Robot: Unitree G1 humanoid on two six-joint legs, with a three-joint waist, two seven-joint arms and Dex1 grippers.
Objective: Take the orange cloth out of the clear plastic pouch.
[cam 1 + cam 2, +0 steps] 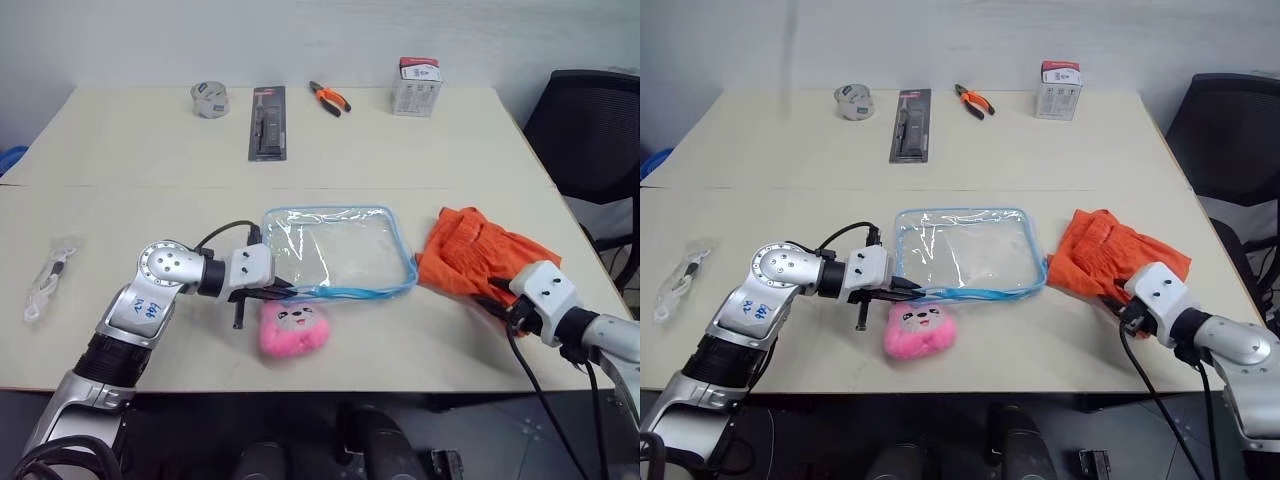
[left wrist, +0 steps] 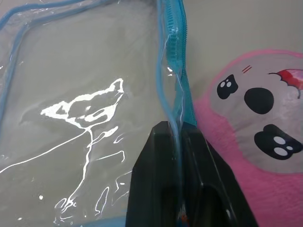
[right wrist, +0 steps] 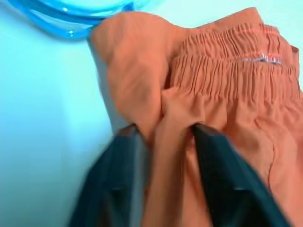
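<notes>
Head cam: the flat see-through plastic pouch w/ light blue zipper trim (image 1: 335, 250) lies flat mid beige desk (image 1: 150, 160), looks empty. The wrinkly bright orange cloth (image 1: 470, 252) is out of it, bunched on the desk just right of the pouch, touching its corner or near enough. Left arm is bent in from the left, forearm low & roughly level, left claw (image 1: 283, 291) aimed rightward at the pouch's near-left edge. Fluffy pink plush charm (image 1: 292, 329) sits right below that edge. Right arm comes in from the right, low, right claw (image 1: 500, 290) at the cloth's near edge. Far side of the desk: tape roll, black blister pack, orange-handled pliers, small white box.

Left wrist cam: black fingers (image 2: 156, 179) pinched together on the blue zipper strip, plush face beside it.

Right wrist cam: fingers (image 3: 222, 175) spread apart, a fold of orange cloth lying between them, not squeezed.
</notes>
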